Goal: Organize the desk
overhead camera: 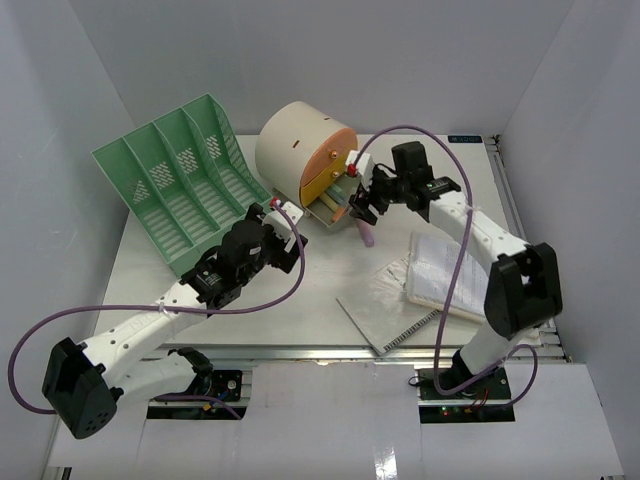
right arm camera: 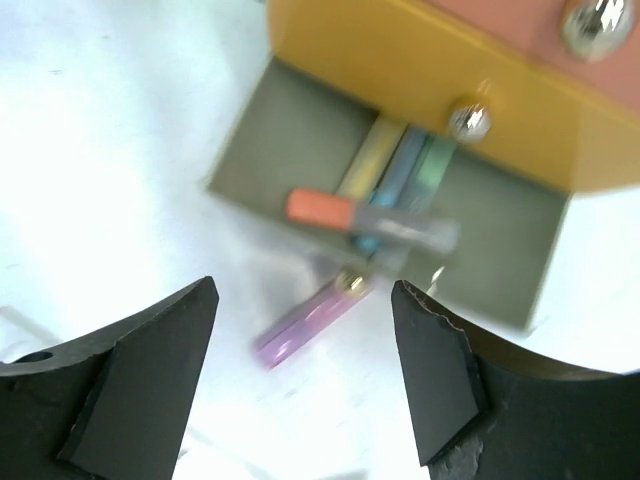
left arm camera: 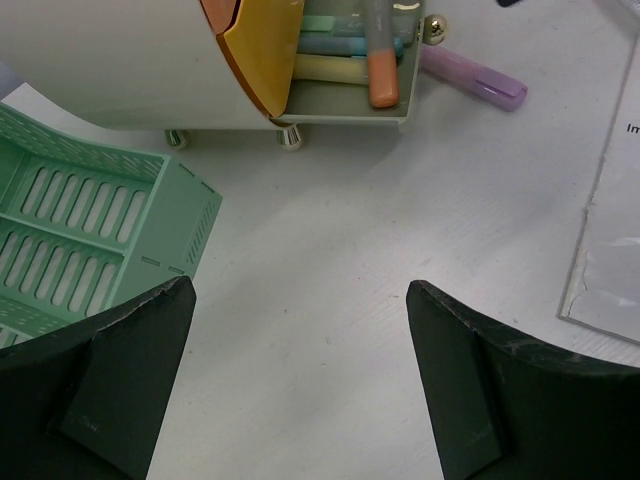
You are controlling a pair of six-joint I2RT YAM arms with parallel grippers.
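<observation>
**Right gripper.** The right gripper (right arm camera: 303, 292) hung above the pulled-out drawer (right arm camera: 290, 150) of the drum unit (overhead camera: 295, 145). Its fingers were spread wide and clasped nothing. Under the gap we saw an orange-capped marker (right arm camera: 365, 218) lying crosswise on three pastel pens inside the drawer. A purple marker (right arm camera: 305, 325) lay on the desk (overhead camera: 320, 270) just outside the drawer's open end, at bottom centre of the right wrist view. That view was blurred, so we could not tell whether the purple marker touched the drawer.

**Left gripper.** The left gripper (left arm camera: 300, 288) was open to its widest, empty, and poised over bare desk. In its wrist view a corner of the green rack (overhead camera: 180, 190) sat near its left finger, and the drum unit ran along the top.

**Desk and open room.** The desk filled the middle of the top view, with its railed edge at the bottom by the arm bases and walls on the other three sides. The rack leaned at upper left. Papers (overhead camera: 385, 300) and a notebook (overhead camera: 440, 270) lay at lower right, partly under the right arm. Between the papers and the left gripper we saw a bare strip of desk.
</observation>
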